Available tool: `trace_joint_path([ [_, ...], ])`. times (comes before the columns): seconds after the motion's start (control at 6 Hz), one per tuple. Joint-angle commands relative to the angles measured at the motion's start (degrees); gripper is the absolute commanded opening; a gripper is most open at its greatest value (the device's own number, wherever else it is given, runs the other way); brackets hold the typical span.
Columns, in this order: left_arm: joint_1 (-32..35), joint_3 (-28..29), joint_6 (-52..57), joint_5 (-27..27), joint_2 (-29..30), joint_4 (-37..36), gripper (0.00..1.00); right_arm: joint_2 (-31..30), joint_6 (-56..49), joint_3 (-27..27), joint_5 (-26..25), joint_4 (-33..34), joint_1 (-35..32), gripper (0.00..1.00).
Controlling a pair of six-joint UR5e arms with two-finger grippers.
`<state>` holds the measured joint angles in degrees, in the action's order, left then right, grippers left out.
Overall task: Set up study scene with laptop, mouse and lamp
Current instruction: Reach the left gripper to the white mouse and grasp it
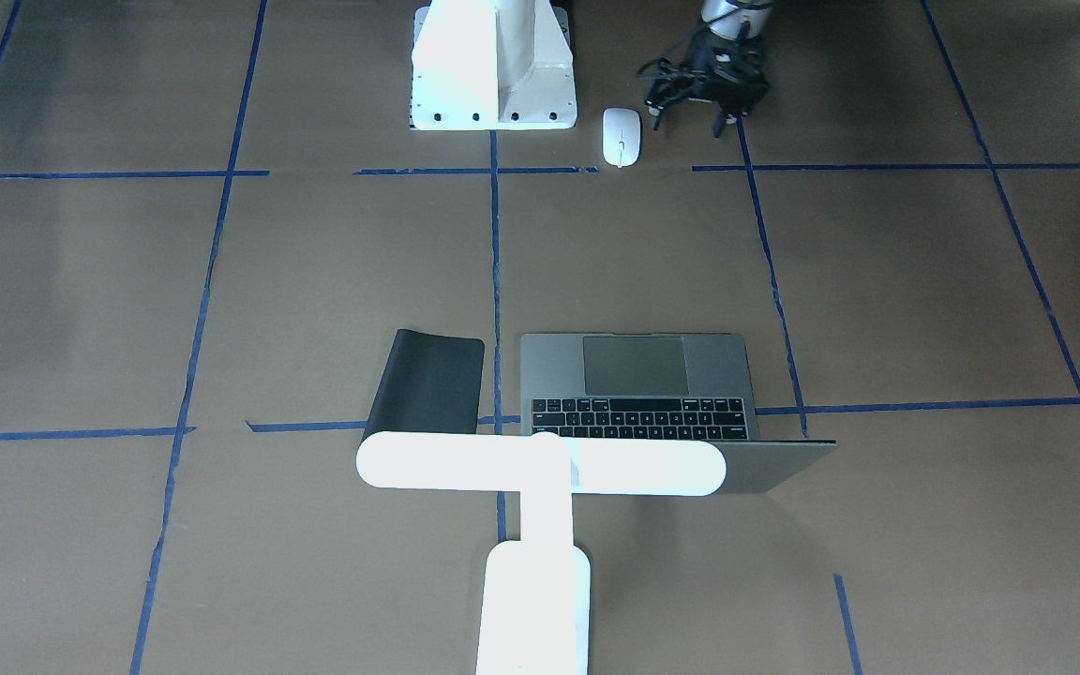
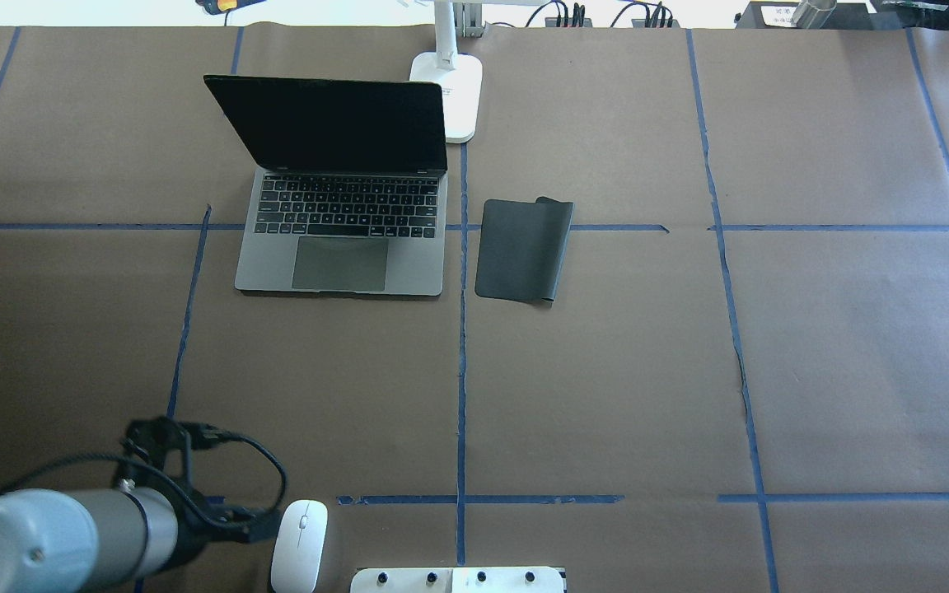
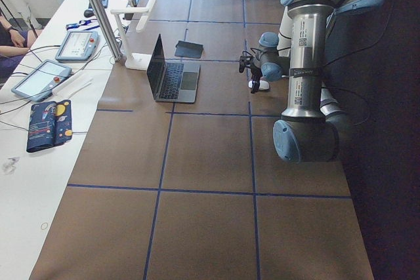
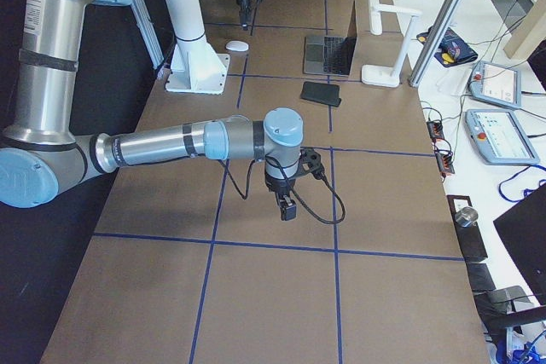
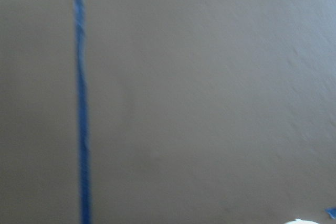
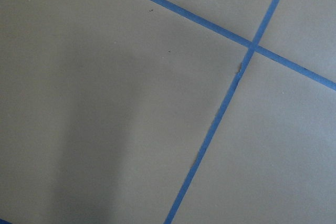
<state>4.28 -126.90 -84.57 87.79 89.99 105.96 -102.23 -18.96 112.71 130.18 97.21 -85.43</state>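
The grey laptop [image 2: 343,239] stands open at the table's far side, left of centre, screen dark. The white lamp [image 1: 540,464] stands behind it; its base [image 2: 450,91] is by the screen's right corner. The white mouse [image 2: 300,543] lies at the near edge, next to the pedestal. My left gripper [image 1: 688,120] hangs just beside the mouse, not touching it, and its fingers stand apart and empty. My right gripper [image 4: 286,206] shows only in the exterior right view, low over bare table far to the right; it is open.
A flat black mat [image 2: 521,249] lies right of the laptop, one edge curled. The white bolted pedestal [image 1: 493,66] stands at the robot's side. Blue tape lines cross the brown tabletop [image 2: 606,371]. Tablets and cables lie on the white bench [image 3: 39,96] beyond the far edge.
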Motion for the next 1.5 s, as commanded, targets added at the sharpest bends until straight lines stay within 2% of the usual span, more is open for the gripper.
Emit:
trace_joint_path([
  [0.0,-4.5,3.7,-4.6,-3.4,9.4,-7.3,1.0,-1.0,-0.6,0.0,0.0,0.0,-0.8,1.0],
  [0.17,-4.5,5.5,-4.6,-4.2,11.8,-9.4,1.0,-1.0,-0.6,0.0,0.0,0.0,-0.8,1.0],
  [0.67,-4.5,8.1,-4.2,-6.3,11.3,-9.7,1.0,-1.7,-0.5,0.4,0.1,0.0,-0.9,1.0],
  [1.0,-4.6,8.2,-3.9,-5.7,11.5,-9.7,1.0,-1.7,-0.6,0.2,0.1,0.0,-1.0,1.0],
  [1.17,-4.6,8.2,-3.9,-5.6,11.9,-9.8,0.88,-1.7,-0.6,0.2,0.1,0.0,-1.0,1.0],
  [1.33,-4.6,8.2,-3.9,-5.6,11.5,-9.8,0.64,-1.7,-0.6,0.2,0.1,0.1,-1.0,1.0],
])
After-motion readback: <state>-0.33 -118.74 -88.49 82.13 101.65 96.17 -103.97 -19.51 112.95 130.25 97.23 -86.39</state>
